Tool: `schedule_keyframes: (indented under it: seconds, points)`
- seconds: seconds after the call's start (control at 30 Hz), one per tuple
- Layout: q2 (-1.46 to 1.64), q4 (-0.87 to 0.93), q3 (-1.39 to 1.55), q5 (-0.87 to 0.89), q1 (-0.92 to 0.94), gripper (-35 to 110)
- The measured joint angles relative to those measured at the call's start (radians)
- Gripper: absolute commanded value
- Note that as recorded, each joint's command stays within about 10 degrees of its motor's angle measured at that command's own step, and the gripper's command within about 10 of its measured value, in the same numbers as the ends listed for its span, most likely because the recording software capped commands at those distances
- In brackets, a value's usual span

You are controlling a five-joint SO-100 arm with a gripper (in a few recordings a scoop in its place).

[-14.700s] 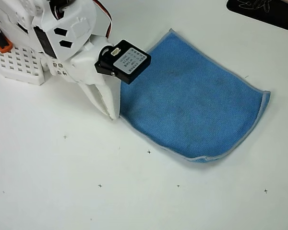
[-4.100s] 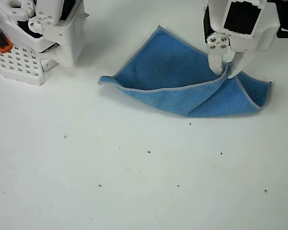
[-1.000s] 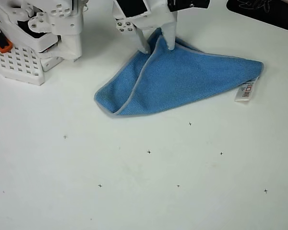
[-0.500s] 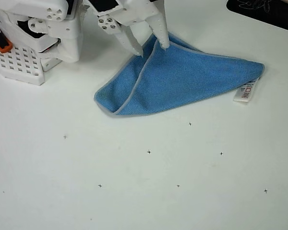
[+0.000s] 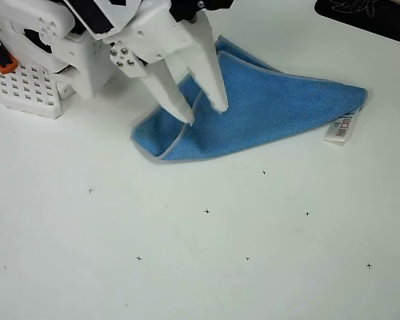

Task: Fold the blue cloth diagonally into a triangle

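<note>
While over folded blue cloth [image 5: 267, 113], hand [image 5: 203, 115] agape

A: What's different with the cloth?
B: Early on the blue cloth [image 5: 267, 113] lies nearly flat and open; now it's doubled over into a rough triangle, grey edging running along the upper edge, white tag [image 5: 341, 128] sticking out at the right tip.
A: Gripper?
B: The gripper [image 5: 202, 113] sits higher and further left than half a second ago, fingers apart over the cloth's left part, off the top corner.
</note>
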State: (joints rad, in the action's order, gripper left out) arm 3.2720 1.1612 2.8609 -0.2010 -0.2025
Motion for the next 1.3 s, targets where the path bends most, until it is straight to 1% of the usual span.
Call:
schedule_keyframes:
  seconds: [0.2,0.53,0.73,0.97,1.3]
  points:
    - [0.002,-0.066,0.083,-0.075,0.107,26]
    - [0.003,-0.206,0.175,-0.175,0.144,26]
    - [0.002,-0.229,0.196,-0.176,0.141,26]
    - [0.002,-0.229,0.196,-0.103,0.179,26]
    - [0.002,-0.229,0.196,-0.1,0.184,26]
